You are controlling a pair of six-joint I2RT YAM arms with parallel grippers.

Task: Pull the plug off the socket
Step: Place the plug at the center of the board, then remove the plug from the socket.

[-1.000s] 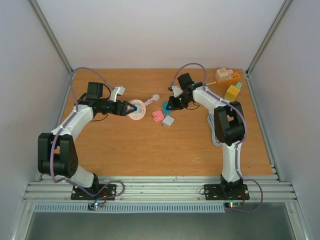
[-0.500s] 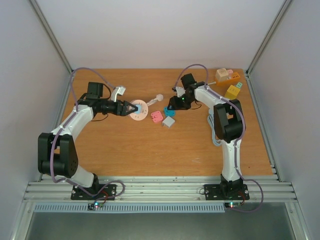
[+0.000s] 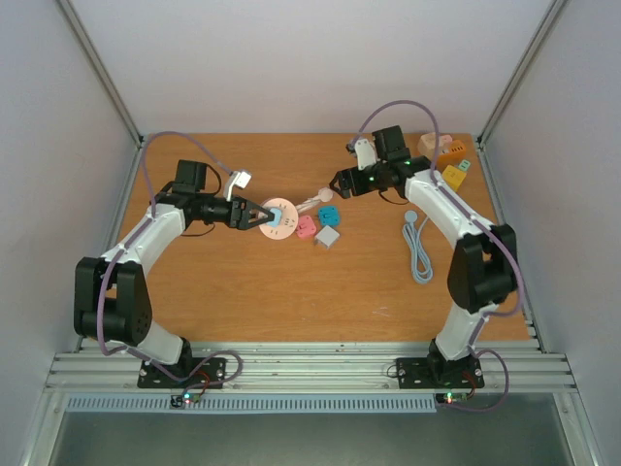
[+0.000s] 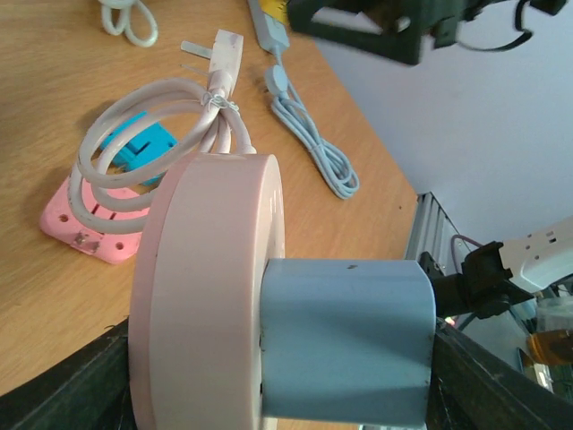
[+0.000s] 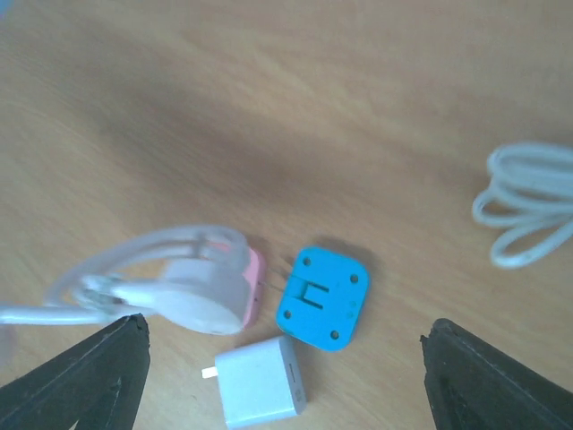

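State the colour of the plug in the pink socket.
The plug is pale blue; left wrist view.

From the pink socket (image 3: 275,219), 2 o'clock is barred by a bundled cord (image 3: 316,201), and 3 to 4 o'clock by a tight cluster: pink adapter (image 3: 306,227), blue adapter (image 3: 330,215), white cube (image 3: 327,236). A coiled cable (image 3: 419,257) lies well beyond at 3 o'clock. The table (image 3: 291,291) is bare from 5 through 7 o'clock.

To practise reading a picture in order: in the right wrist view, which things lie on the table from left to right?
Pink adapter → white cube → blue adapter → coiled white cable.
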